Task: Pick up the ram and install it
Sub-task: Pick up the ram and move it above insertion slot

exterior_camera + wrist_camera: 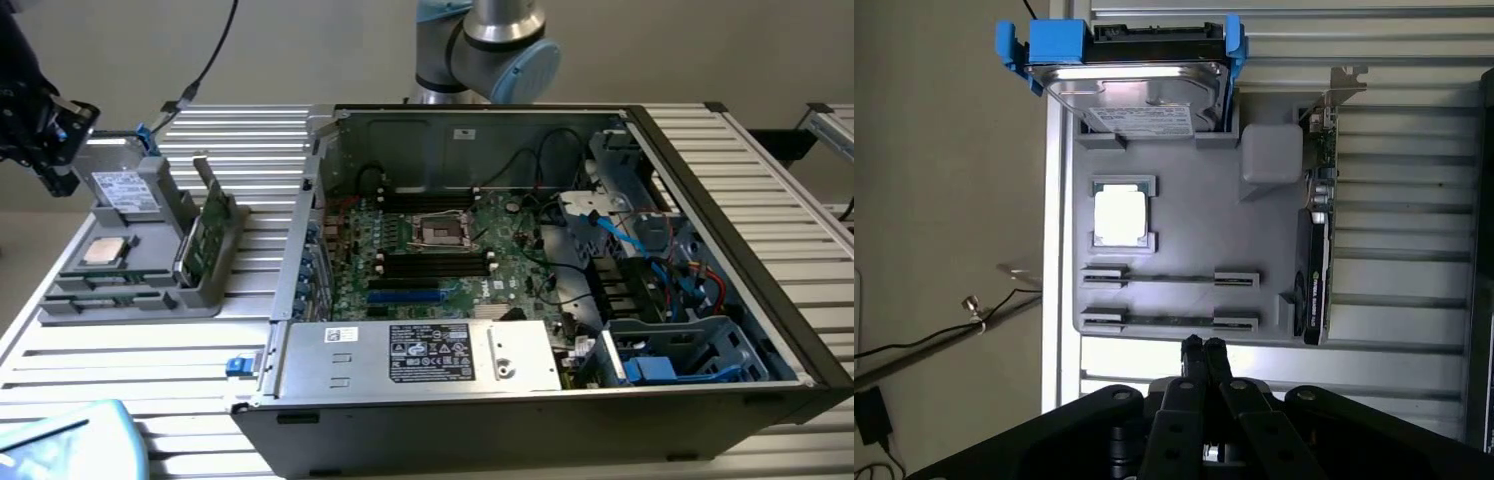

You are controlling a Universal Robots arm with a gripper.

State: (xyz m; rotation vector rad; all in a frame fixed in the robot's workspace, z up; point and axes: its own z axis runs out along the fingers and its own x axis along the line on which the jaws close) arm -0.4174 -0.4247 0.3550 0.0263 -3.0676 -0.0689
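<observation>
Currently | claw (pixel 1202 350): fingers pressed together, nothing held | ram (pixel 1169 322): appears to stand on edge in grey tray (pixel 1184 180) slot just ahead of claw tips, thin edge up, likely for pinching | processor (pixel 1122 217), drive (pixel 1134 85): farther ahead | ram not yet lifted

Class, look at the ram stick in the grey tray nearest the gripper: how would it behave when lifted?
The ram looks like a thin board held on edge in the grey tray, so it is probably stiff and light. Its narrow edge gives little grip; it may tilt or slip.
</observation>
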